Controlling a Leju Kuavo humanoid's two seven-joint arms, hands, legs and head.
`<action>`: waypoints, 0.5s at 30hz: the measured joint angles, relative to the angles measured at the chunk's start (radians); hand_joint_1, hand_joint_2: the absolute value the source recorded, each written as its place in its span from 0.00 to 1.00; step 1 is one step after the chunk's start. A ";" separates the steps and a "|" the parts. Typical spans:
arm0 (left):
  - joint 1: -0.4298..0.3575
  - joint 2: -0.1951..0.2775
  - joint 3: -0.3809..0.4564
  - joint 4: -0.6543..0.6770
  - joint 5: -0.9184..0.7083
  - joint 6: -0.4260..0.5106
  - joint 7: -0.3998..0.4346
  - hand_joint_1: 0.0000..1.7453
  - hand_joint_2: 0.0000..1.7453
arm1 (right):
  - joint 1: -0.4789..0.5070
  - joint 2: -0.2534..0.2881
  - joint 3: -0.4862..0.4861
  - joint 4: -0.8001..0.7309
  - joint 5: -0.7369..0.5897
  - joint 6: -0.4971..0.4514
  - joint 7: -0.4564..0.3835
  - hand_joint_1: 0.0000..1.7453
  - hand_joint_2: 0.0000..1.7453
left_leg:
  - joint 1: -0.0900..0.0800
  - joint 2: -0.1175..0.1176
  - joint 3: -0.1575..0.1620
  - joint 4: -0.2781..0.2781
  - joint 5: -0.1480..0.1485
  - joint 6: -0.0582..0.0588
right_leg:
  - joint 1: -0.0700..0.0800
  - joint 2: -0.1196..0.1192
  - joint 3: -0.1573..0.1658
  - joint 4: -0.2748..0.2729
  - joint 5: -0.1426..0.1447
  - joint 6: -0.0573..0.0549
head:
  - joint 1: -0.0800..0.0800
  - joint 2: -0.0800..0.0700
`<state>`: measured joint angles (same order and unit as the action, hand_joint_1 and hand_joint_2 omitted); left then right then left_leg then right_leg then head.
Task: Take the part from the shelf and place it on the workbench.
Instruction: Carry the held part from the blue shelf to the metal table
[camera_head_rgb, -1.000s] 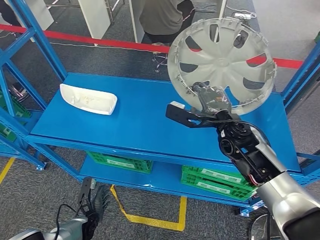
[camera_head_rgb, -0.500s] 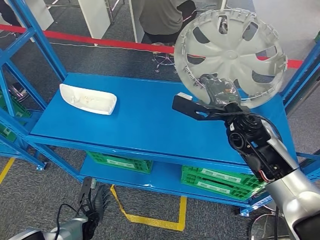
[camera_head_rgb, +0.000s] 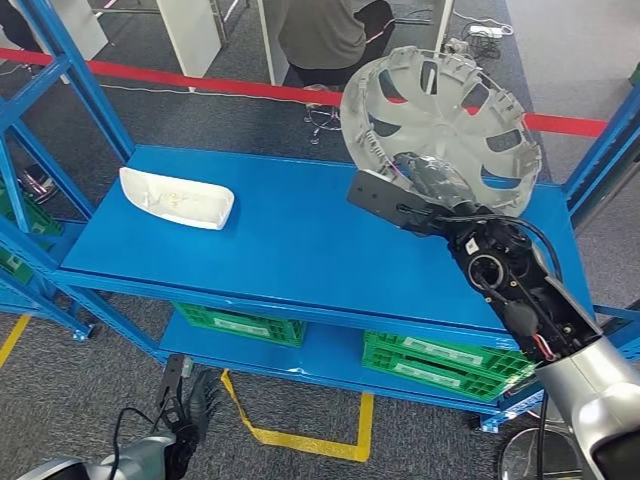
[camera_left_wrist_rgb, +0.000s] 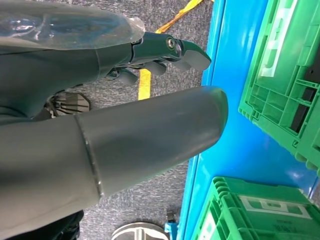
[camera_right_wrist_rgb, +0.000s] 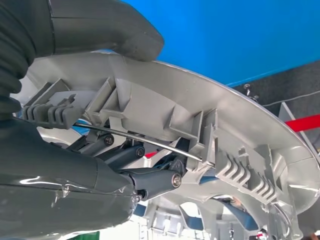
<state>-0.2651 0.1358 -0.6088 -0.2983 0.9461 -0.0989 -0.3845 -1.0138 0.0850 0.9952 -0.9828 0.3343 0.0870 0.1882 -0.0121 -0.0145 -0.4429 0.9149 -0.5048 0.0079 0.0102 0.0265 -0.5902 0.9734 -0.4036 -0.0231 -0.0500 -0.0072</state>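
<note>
Head view: the right hand (camera_head_rgb: 432, 185) grasps the grey wheel cover (camera_head_rgb: 445, 125) at its lower rim and holds it in the air above the right end of the blue shelf (camera_head_rgb: 287, 240). The round cover stands tilted, its ribbed inner side facing the robot and its top leaning away. A white part (camera_head_rgb: 177, 198) lies on the left of the shelf. The left hand (camera_head_rgb: 189, 400) hangs low over the floor, holding nothing, fingers loosely apart.
</note>
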 joint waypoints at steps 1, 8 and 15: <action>0.000 0.000 0.000 0.000 0.000 0.000 0.000 0.00 0.00 | -0.001 0.000 -0.002 -0.002 -0.001 0.000 0.000 1.00 1.00 | 0.000 0.000 0.000 0.000 0.000 0.000 | 0.000 0.000 0.000 0.000 0.000 0.000 | 0.000 0.000; 0.001 0.000 0.000 0.000 0.000 0.000 0.000 0.00 0.00 | -0.017 -0.005 -0.008 -0.007 -0.067 -0.022 0.003 1.00 1.00 | 0.000 0.000 0.000 0.000 0.000 0.000 | 0.000 0.000 0.000 0.000 0.000 0.000 | 0.000 0.000; 0.001 0.000 0.000 0.000 -0.004 -0.003 0.000 0.00 0.00 | -0.043 -0.018 -0.048 -0.036 -0.326 -0.035 -0.050 1.00 1.00 | 0.000 0.000 0.000 0.000 0.000 0.000 | 0.000 0.000 0.000 0.000 0.000 0.000 | 0.000 0.000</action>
<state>-0.2643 0.1358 -0.6088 -0.2983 0.9425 -0.1019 -0.3845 -1.0569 0.0674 0.9473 -1.0186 0.0080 0.0525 0.1379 -0.0121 -0.0143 -0.4428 0.9151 -0.5048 0.0079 0.0102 0.0266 -0.5906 0.9734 -0.4035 -0.0231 -0.0500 -0.0072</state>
